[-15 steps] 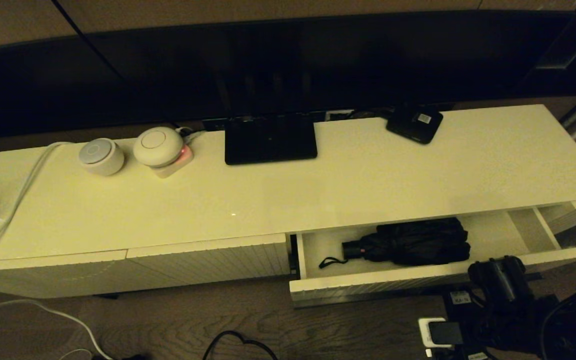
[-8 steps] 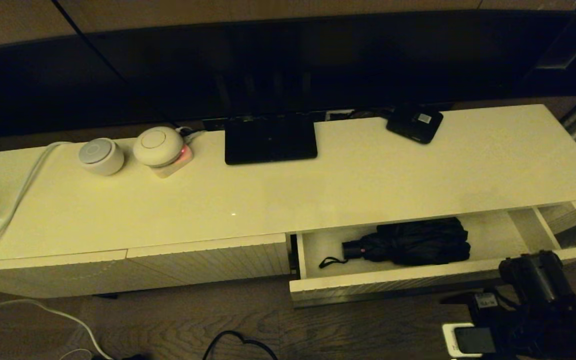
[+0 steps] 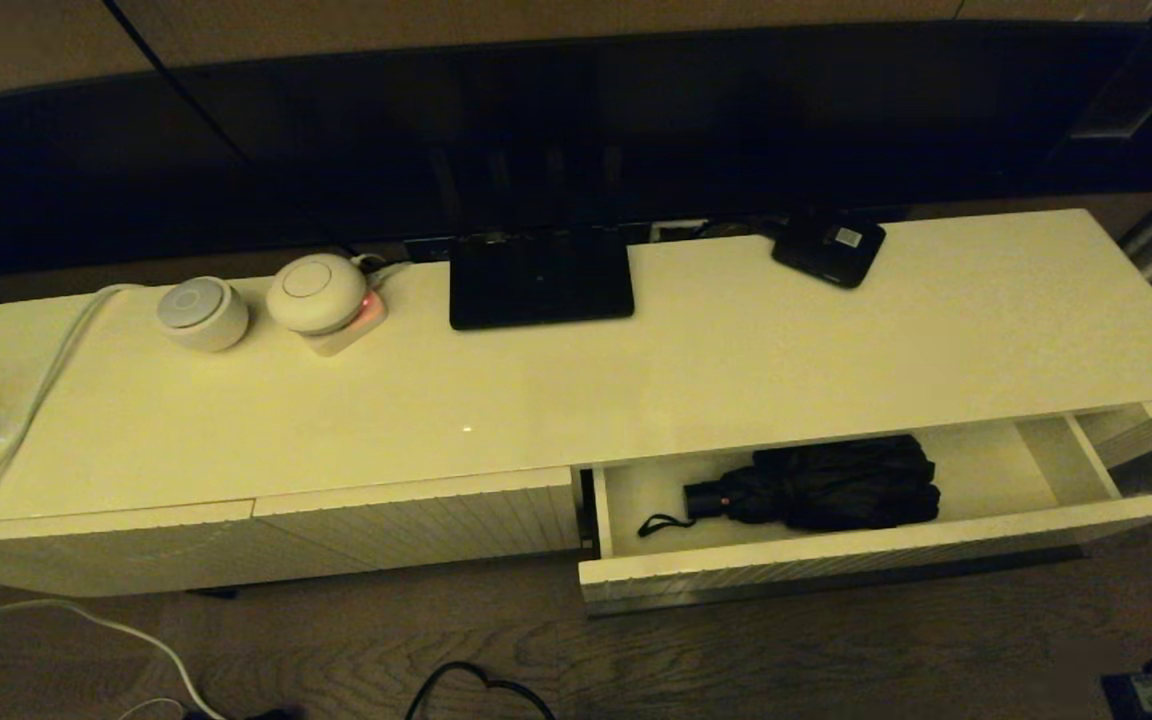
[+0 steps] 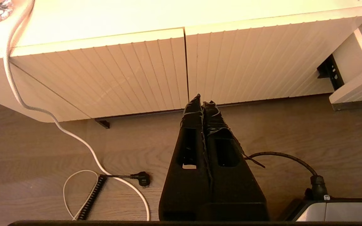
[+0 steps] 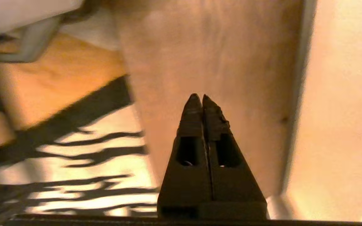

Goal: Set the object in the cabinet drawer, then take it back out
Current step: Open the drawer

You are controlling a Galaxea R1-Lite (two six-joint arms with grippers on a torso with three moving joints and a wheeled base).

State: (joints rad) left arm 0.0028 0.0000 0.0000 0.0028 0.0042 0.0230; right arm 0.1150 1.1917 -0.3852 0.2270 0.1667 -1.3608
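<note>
Head view: umbrella (image 3: 816,488) lies in open drawer (image 3: 786,570).
Left gripper (image 4: 202,100) and right gripper (image 5: 198,98) jaws closed, empty. Fabric soft, likely light; grip the stiff handle (image 3: 708,498).

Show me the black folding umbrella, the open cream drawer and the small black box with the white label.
Black folding umbrella (image 3: 836,485), head view, bunched fabric.
Open cream ribbed drawer (image 3: 786,568), head view, front panel.
Small black box (image 3: 829,247), head view, top face.
</note>
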